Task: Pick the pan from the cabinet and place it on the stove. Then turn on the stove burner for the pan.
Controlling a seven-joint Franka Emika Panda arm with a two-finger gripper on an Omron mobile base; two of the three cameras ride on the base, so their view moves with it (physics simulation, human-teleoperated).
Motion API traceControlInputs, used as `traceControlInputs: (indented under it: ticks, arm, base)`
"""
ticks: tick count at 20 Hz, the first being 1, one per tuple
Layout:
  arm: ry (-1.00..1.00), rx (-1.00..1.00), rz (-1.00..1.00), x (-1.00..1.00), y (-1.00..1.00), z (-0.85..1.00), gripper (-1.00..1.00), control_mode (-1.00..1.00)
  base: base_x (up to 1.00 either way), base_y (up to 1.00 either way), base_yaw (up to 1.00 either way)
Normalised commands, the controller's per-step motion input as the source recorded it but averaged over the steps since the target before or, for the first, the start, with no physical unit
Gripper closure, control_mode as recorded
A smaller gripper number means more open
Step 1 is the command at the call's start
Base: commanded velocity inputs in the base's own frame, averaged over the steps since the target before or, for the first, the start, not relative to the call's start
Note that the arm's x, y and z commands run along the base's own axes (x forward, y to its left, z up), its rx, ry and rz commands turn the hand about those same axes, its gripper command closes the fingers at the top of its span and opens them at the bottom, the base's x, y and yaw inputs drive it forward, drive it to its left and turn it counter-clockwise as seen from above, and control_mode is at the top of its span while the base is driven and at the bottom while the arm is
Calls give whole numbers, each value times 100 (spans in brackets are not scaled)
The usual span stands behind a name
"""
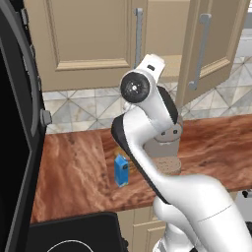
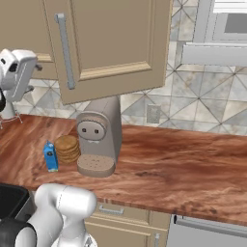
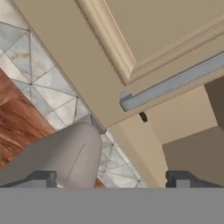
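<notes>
Cabinet (image 1: 88, 39) fills the upper frame of the left base view, one door (image 2: 111, 48) swung ajar. In the hand view the end effector (image 3: 111, 179) sits at the bottom edge, fingertips (image 3: 41, 178) spread wide and empty, looking past the door's bar handle (image 3: 175, 83) toward the dim opening at right. The pan is visible only by the tip of its black handle; judging by the task, it lies inside, beyond that door.
</notes>
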Motion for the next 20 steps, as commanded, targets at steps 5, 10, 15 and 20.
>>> traceControlInputs:
  ticks: [5, 10, 15, 20]
  arm:
    - [6, -5, -8, 49, -18, -14, -100, -100]
    - [9, -5, -7, 50, -19, -6, -100, -100]
    - [10, -4, -7, 39, -20, 0, -100, -100]
    - [9, -2, -8, 22, -27, -1, -100, -100]
  base:
    - [0, 0, 0]
    - [0, 0, 0]
    - [0, 0, 0]
    - [0, 0, 0]
